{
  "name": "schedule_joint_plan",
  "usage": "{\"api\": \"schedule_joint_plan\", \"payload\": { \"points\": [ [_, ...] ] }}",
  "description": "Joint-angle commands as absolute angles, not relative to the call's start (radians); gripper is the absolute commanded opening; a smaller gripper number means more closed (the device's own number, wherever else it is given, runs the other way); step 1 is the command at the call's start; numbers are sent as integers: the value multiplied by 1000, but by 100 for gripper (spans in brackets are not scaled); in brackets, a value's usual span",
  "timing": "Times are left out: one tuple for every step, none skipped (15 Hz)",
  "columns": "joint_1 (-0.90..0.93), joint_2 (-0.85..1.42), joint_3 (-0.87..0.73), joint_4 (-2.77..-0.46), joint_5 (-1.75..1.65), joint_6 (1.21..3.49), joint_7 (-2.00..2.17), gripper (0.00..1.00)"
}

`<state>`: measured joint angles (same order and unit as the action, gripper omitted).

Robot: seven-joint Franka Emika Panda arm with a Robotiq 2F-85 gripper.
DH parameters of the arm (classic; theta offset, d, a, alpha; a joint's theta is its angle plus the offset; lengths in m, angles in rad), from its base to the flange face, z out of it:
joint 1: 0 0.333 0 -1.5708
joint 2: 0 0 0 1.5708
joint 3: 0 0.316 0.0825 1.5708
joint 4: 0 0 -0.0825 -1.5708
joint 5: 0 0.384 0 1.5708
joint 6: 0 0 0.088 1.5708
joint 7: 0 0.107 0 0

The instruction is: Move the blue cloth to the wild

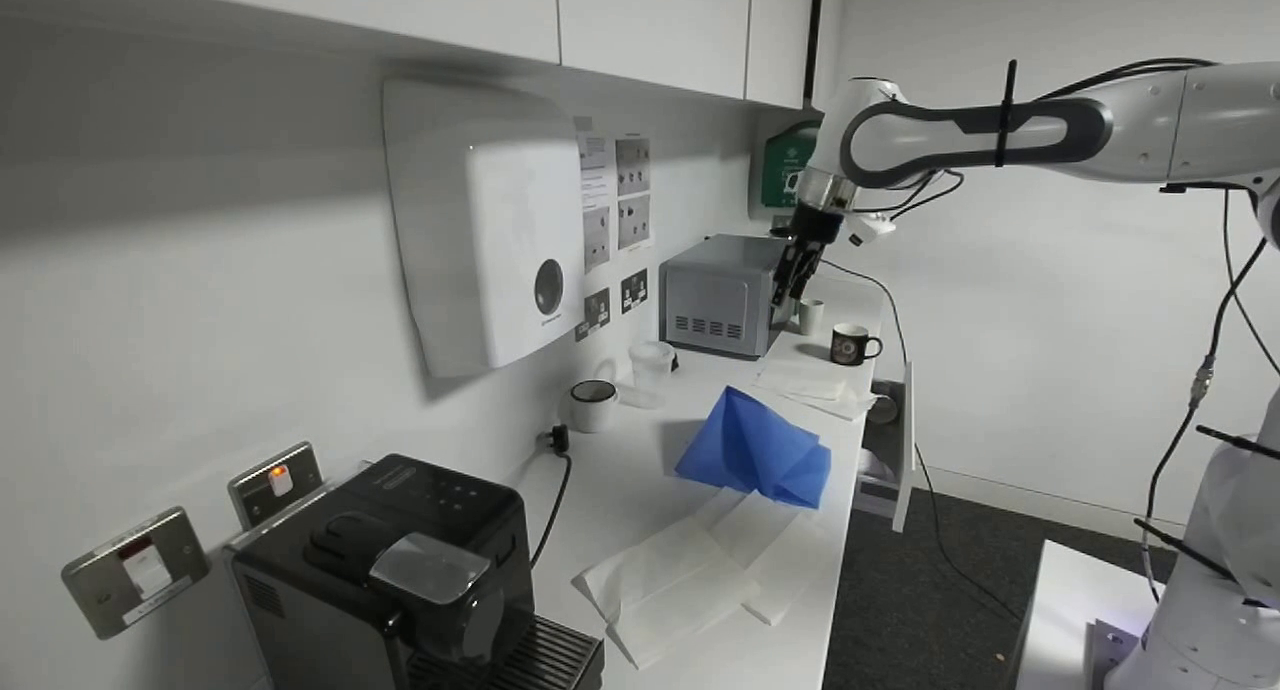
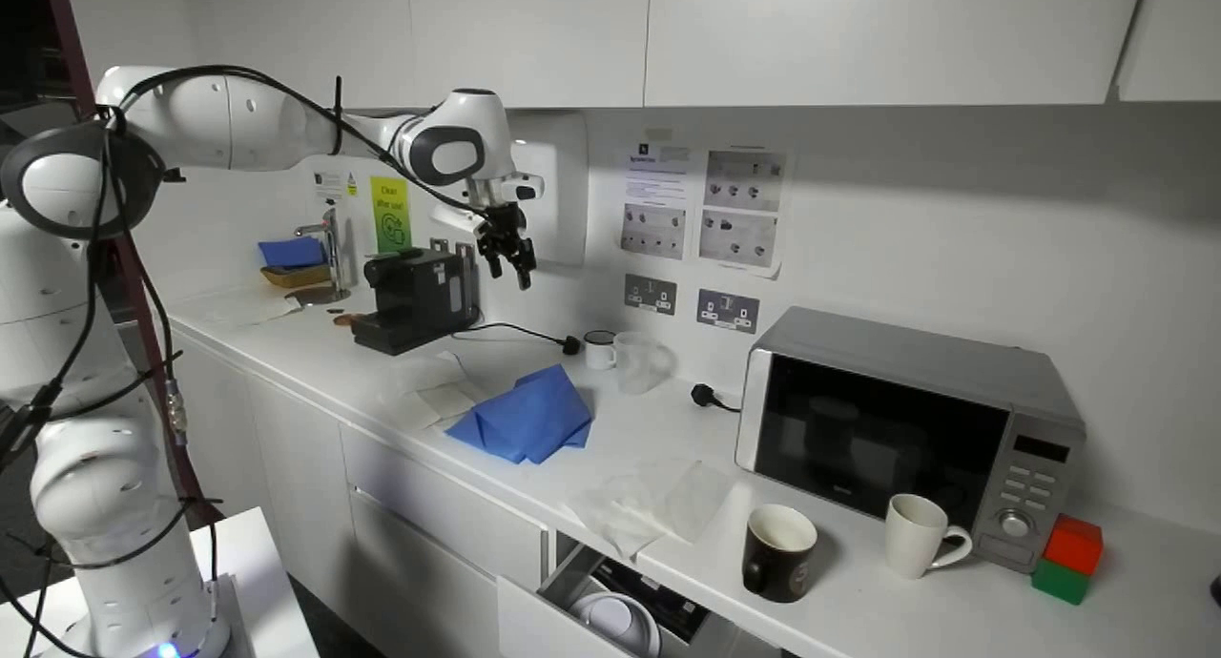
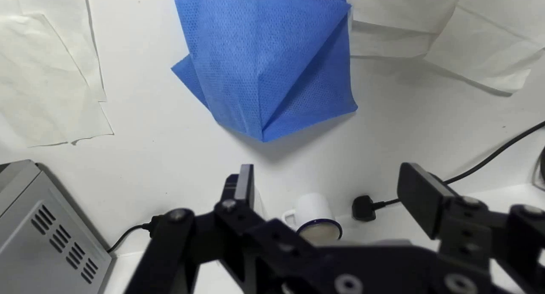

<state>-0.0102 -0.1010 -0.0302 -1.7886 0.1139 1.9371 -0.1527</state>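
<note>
The blue cloth (image 3: 264,64) lies on the bench (image 1: 615,495), folded over on itself, with creases and loose corners sticking out. White paper sheets (image 1: 690,580) spread from its edge toward the coffee machine (image 1: 400,560); on its opposite side, a little apart, thin pale sheets (image 2: 658,505) lie toward the microwave (image 2: 897,429). The gripper (image 3: 325,177) hangs above the bench, apart from the cloth, its fingers parted wide. A dark-rimmed mug (image 3: 313,208) stands beside a clear plastic jug (image 2: 637,362). In an exterior view, a white mug (image 2: 918,534) stands just before the microwave, a black mug (image 2: 779,553) nearer the bench's edge, and a red block (image 2: 1074,544) sits on a green block (image 2: 1062,580). Below, a drawer (image 2: 539,629) is pulled out. Well apart, near the tap (image 2: 334,257), a folded blue piece (image 2: 293,252) rests in a brown basket (image 2: 298,277).
</note>
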Motion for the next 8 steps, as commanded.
{"api": "schedule_joint_plan", "payload": {
  "points": [
    [-6, -140, -24, -1831, 111, 1972, -157, 100],
    [-5, -145, -23, -1835, 115, 1970, -162, 100],
    [-2, -150, -22, -1837, 133, 1953, -171, 100],
    [1, -154, -22, -1838, 157, 1933, -183, 100],
    [5, -157, -20, -1842, 174, 1921, -190, 100],
    [12, -165, -19, -1853, 191, 1910, -199, 100],
    [17, -172, -16, -1865, 196, 1909, -195, 100],
    [22, -178, -15, -1876, 201, 1902, -195, 100]
  ]
}}
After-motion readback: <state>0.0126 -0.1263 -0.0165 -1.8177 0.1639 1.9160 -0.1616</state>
